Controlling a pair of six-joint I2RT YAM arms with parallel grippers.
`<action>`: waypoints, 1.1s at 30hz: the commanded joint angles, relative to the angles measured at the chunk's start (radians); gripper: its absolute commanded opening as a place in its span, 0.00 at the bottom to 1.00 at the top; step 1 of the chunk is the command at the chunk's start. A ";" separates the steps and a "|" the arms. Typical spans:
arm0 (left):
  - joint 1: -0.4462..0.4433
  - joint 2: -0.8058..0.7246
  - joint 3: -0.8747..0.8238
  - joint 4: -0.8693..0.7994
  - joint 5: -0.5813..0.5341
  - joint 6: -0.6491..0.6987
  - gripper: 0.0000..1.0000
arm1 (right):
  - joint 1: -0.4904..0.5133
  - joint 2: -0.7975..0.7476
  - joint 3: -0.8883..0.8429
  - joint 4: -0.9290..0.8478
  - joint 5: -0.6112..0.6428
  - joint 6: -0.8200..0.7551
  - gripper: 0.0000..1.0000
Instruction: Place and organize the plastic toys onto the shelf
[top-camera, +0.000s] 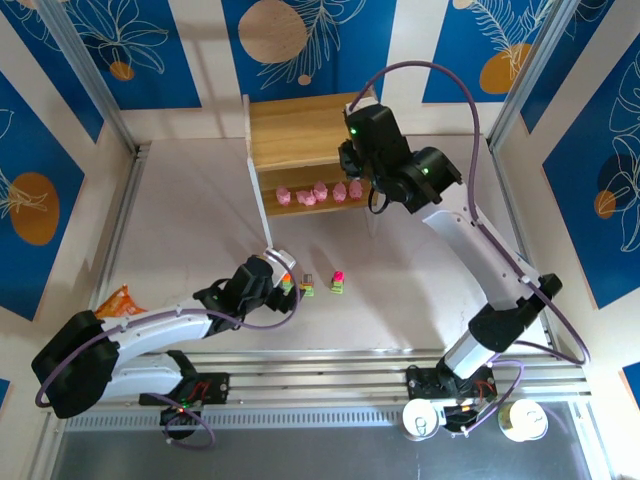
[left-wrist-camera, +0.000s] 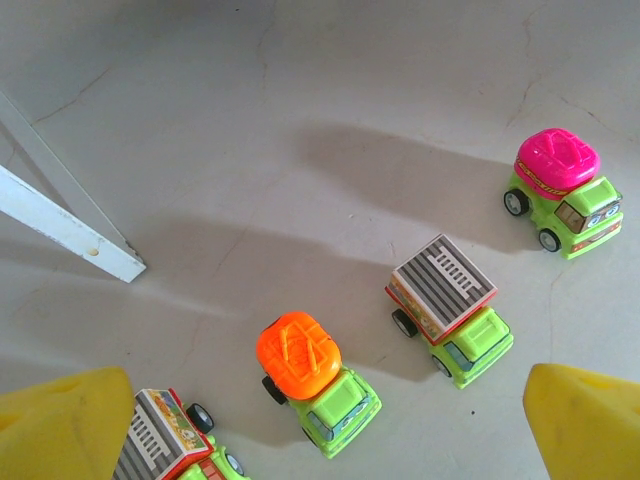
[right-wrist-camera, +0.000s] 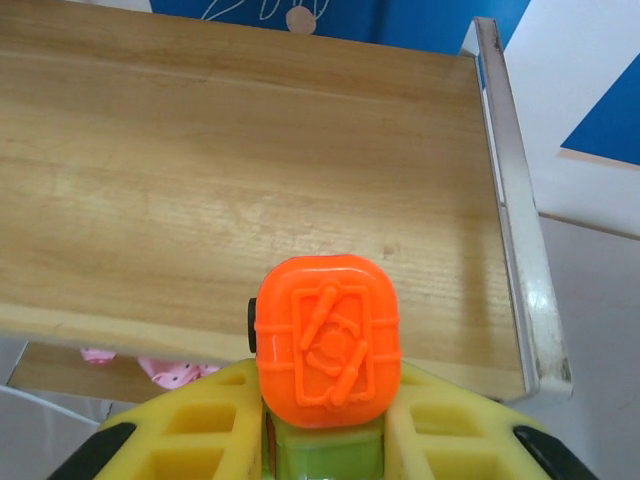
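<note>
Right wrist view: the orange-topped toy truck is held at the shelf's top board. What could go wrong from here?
1. The orange-topped green plastic truck hangs at the front edge of the wooden shelf's top board; released there, it could roll off towards the pink pig figures below.
2. On the table, a grey-striped truck sits right beside one of the left arm's open yellow fingers; lowering might knock it away.

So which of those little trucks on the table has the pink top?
The pink-topped truck at the right end of the row on the table; next to it stand a grey-striped truck and an orange-topped truck.
</note>
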 joint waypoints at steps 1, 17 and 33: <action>-0.008 -0.007 0.018 -0.005 -0.002 0.001 1.00 | -0.033 0.040 0.082 -0.052 -0.048 -0.011 0.24; -0.007 -0.046 -0.004 0.023 0.023 0.003 1.00 | -0.124 0.163 0.193 -0.115 -0.110 -0.005 0.24; -0.007 -0.046 -0.004 0.027 0.027 0.002 1.00 | -0.147 0.194 0.207 -0.119 -0.111 -0.010 0.29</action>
